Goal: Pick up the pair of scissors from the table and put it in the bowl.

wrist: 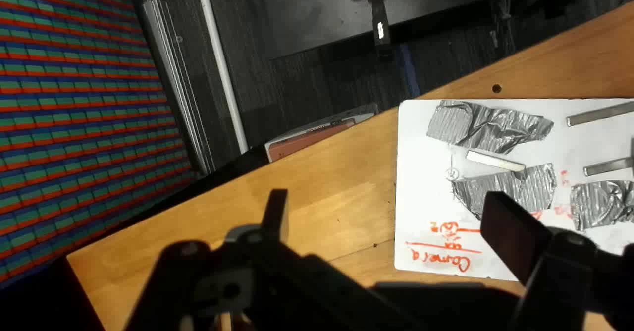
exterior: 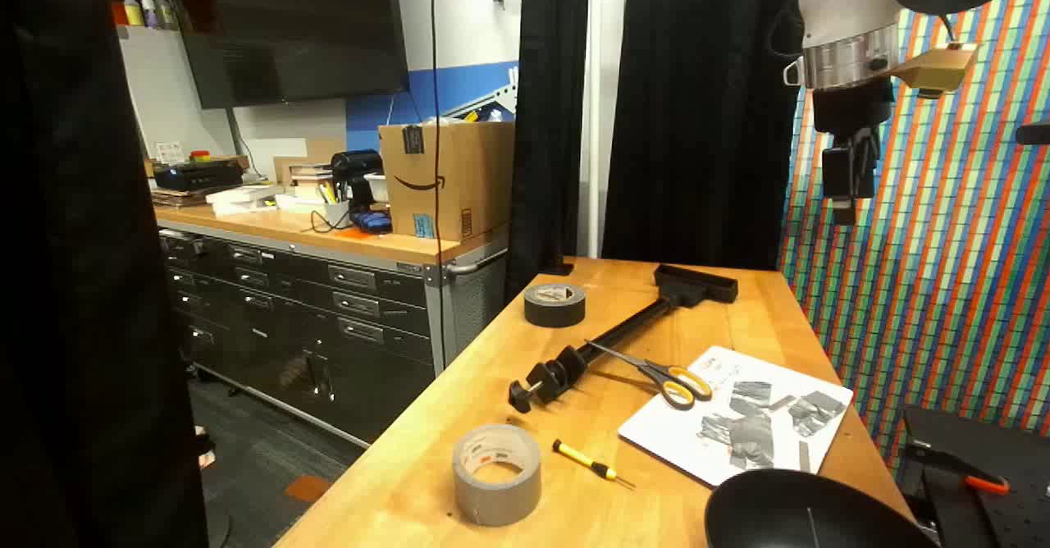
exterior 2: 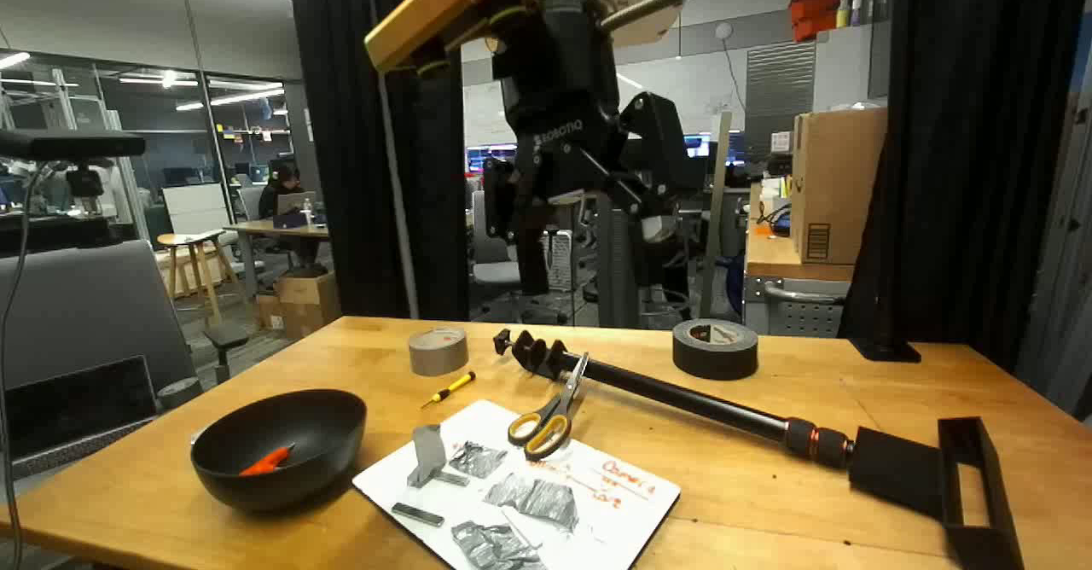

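The pair of scissors (exterior: 654,369) has orange-yellow handle loops and dark blades. In both exterior views its handles lie over the edge of a white board and its blades cross the long black tool; it also shows here (exterior 2: 563,401). It is out of view in the wrist view. The black bowl (exterior 2: 333,478) stands on the table beside the board, with an orange object inside; its near part shows in an exterior view (exterior: 767,519). My gripper (exterior 2: 593,280) is open and empty, high above the table; it shows side-on (exterior: 843,210). In the wrist view its fingers (wrist: 389,197) are wide apart.
A long black jointed tool (exterior 2: 691,399) lies across the table. A white board (exterior 2: 618,519) bears grey tape patches. A grey tape roll (exterior: 496,486), a dark tape roll (exterior: 555,312) and a small yellow-black screwdriver (exterior: 586,460) lie around. The table edge (wrist: 198,204) shows below the gripper.
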### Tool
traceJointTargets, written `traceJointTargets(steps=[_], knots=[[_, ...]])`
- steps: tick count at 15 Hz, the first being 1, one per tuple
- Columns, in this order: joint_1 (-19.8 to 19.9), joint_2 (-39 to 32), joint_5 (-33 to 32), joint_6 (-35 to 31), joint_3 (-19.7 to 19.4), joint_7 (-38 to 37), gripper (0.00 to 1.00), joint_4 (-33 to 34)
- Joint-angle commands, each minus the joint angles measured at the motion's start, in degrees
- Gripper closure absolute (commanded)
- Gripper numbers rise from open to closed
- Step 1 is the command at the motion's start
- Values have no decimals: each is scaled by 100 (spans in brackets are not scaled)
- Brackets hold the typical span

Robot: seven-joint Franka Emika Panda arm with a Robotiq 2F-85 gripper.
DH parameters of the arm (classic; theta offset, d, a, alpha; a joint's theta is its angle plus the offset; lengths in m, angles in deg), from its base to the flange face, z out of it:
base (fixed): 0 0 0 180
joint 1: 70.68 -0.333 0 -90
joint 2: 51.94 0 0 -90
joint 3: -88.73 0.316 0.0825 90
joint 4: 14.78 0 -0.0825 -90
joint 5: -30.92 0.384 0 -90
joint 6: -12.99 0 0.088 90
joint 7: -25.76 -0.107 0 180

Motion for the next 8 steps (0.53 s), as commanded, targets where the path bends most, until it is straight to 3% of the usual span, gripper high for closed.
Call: traceJointTargets(steps=[1, 8], knots=[[-116, -3, -40, 21, -98, -42, 0, 36], [-116, 10, -40, 21, -97, -42, 0, 94]])
